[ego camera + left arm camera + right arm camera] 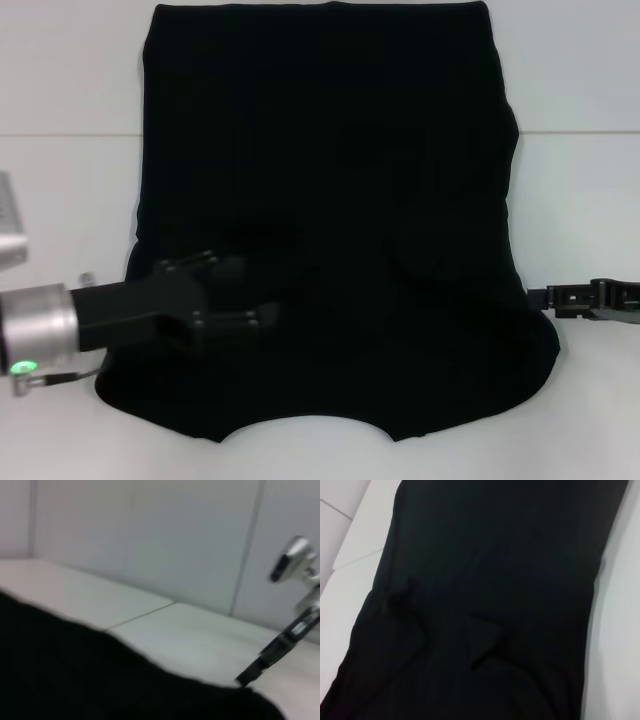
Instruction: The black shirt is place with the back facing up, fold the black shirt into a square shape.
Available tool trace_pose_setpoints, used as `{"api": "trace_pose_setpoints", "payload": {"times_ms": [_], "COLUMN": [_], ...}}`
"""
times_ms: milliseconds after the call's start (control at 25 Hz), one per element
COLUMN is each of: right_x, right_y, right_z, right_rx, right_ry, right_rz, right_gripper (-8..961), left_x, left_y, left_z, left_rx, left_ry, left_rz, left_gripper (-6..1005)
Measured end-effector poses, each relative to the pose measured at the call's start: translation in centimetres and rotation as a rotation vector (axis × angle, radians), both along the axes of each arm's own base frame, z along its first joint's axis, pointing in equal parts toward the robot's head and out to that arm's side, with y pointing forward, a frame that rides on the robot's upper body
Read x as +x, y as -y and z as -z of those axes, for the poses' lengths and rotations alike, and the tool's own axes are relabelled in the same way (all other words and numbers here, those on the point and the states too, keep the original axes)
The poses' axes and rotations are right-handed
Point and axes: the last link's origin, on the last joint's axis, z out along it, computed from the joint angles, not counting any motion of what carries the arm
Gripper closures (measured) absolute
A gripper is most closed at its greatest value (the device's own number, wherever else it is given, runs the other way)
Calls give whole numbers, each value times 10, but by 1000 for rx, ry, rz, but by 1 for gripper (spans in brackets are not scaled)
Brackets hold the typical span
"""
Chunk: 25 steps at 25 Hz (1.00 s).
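The black shirt lies flat on the white table, plain side up, its sides turned inward and its curved neck edge nearest me. My left gripper reaches in from the left and is over the shirt's near left part, black against the black cloth. My right gripper is low at the shirt's near right edge, its tip touching or nearly touching the cloth. It also shows in the left wrist view, at the shirt's edge. The right wrist view shows wrinkled shirt cloth. No lettering shows.
Bare white tabletop surrounds the shirt on the left, right and near side. A pale wall stands behind the table in the left wrist view. A seam line crosses the tabletop.
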Motion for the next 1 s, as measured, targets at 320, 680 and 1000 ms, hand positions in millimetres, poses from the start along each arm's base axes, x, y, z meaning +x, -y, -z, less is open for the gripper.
{"api": "trace_pose_setpoints", "payload": {"times_ms": [320, 680, 1000], "right_x": [-9, -16, -25], "right_y": [1, -9, -19], "right_z": [-11, -17, -15], "right_rx": [44, 103, 115], "right_ry": [-66, -87, -84], "right_rz": [-99, -140, -154], "right_gripper": [246, 247, 249], "left_x": [-41, -56, -60], "left_y": [12, 18, 15], "left_z": [-41, -41, -38], "left_rx": [20, -54, -9], "left_ry": [-100, -236, -349], "left_rz": [-257, -327, -211], "left_gripper": [147, 155, 162]}}
